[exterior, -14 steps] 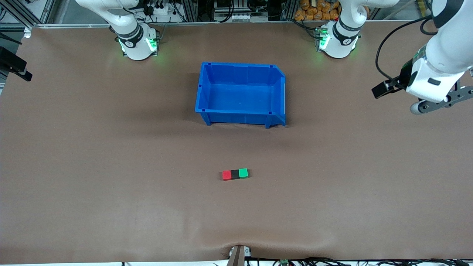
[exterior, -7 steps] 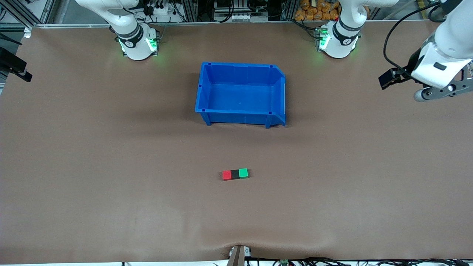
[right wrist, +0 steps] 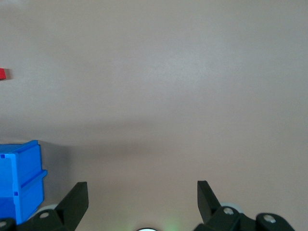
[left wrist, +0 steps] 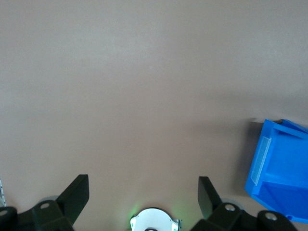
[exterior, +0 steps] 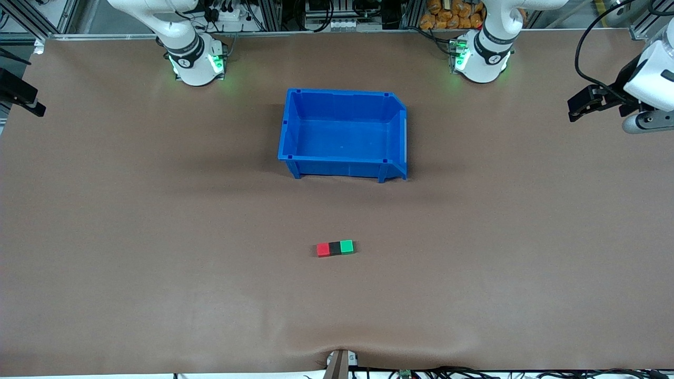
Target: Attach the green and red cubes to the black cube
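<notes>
The red cube (exterior: 323, 249), the black cube (exterior: 335, 248) and the green cube (exterior: 346, 246) lie touching in one row on the brown table, black in the middle, red toward the right arm's end. The row is nearer to the front camera than the blue bin. No gripper is close to it. My left gripper (exterior: 645, 122) hangs in the air over the left arm's end of the table, open (left wrist: 143, 185) and empty. My right gripper (right wrist: 142, 190) is open and empty too, high over the right arm's end. The red cube (right wrist: 2, 73) just shows at the edge of the right wrist view.
An empty blue bin (exterior: 389, 108) stands mid-table between the arm bases and the cubes; it also shows in the left wrist view (left wrist: 281, 163) and the right wrist view (right wrist: 19, 178). The left arm's base (exterior: 482, 58) and the right arm's base (exterior: 195, 60) glow green.
My left arm has drawn back toward its own end of the table, its gripper now partly past the front view's edge. The three cubes and the bin have not moved.
</notes>
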Controlling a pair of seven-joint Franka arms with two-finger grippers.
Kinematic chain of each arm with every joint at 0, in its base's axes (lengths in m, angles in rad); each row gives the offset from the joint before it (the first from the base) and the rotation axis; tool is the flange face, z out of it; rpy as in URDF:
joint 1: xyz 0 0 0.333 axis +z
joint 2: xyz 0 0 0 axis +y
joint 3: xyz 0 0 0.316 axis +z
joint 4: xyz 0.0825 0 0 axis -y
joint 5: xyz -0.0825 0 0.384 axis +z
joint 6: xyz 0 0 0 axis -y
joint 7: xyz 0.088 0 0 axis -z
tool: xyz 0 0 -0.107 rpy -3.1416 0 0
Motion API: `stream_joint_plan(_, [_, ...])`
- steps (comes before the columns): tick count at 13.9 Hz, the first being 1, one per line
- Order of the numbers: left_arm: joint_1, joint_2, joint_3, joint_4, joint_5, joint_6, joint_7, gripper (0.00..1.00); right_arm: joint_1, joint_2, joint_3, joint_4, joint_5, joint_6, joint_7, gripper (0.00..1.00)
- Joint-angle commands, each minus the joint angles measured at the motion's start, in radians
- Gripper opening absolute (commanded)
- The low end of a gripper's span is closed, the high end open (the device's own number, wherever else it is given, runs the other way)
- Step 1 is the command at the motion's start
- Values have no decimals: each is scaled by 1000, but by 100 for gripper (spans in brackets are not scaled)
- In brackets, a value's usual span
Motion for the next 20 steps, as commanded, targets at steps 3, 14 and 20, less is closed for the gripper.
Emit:
stream_joint_plan(3, [-3, 2, -4, 24, 6, -2, 14, 100, -17, 0, 8, -4, -1, -2, -6, 100])
stream_joint_plan(14, [104, -16, -94, 7, -27, 16, 30, 100, -9, 3, 11, -11, -38, -4, -5, 100])
stream_joint_plan(20, [126, -33, -124, -14, -27, 7, 42, 100, -8, 3, 11, -17, -38, -17, -5, 100])
